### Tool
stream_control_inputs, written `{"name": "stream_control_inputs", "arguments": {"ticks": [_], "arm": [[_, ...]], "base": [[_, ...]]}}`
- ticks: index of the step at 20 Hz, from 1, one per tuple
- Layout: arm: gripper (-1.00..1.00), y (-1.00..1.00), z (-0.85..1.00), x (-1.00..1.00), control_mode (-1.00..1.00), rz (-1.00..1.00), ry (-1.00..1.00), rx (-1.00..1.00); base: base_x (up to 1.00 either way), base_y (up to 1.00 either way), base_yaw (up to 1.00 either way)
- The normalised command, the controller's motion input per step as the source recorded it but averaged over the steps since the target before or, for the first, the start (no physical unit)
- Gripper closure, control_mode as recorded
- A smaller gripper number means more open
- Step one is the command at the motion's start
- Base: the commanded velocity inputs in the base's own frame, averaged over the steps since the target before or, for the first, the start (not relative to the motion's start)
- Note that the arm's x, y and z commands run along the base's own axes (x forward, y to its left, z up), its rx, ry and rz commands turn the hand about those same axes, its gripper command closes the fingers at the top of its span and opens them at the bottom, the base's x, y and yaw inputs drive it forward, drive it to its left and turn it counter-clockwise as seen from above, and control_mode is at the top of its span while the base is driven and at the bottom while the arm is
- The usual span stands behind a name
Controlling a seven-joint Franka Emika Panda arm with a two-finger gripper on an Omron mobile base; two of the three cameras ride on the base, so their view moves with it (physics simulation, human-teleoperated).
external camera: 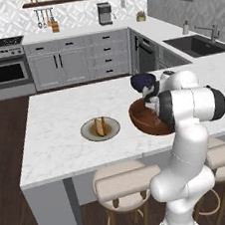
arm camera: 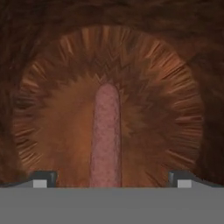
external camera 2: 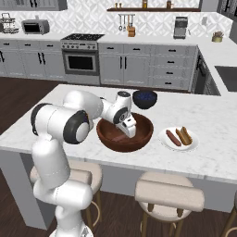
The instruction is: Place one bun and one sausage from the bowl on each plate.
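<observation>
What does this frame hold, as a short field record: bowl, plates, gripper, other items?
bowl: reddish-brown, on the island counter, one sausage lying on its bottom
white plate: holds a sausage and a bun
grey-rimmed plate: holds a bun, no sausage seen on it
gripper: inside the bowl, fingers spread either side of the sausage, not touching it
blue bowl: behind the wooden bowl

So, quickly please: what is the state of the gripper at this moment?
Gripper: open, holding nothing, down inside the bowl, one finger on each side of the sausage that lies on the bowl's bottom.
</observation>
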Motion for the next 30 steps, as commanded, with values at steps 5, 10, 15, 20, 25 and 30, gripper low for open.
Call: {"name": "stream_control_inputs", "arguments": {"ticks": [5,10,15,20,25,30], "arm": [[-1.00,-0.06,-0.44,0.74,-1.00,0.00,0.05,0.00],[-1.00,-0.10,-0.67,0.46,-1.00,0.00,0.12,-0.02],[1.00,0.00,-0.77,0.36,-1.00,0.00,0.13,-0.07],[1.00,-0.04,-0.96,-0.16,-1.00,-0.02,0.02,-0.03],[1.00,-0.21,-0.99,-0.49,-1.00,-0.06,-0.09,0.00],[1.00,-0.35,0.14,-0.37,-1.00,-0.05,-0.22,0.02]], "base": [[0.00,0.00,0.00],[0.00,0.00,0.00],[0.00,0.00,0.00],[0.00,0.00,0.00],[0.00,0.00,0.00],[0.00,0.00,0.00]]}}
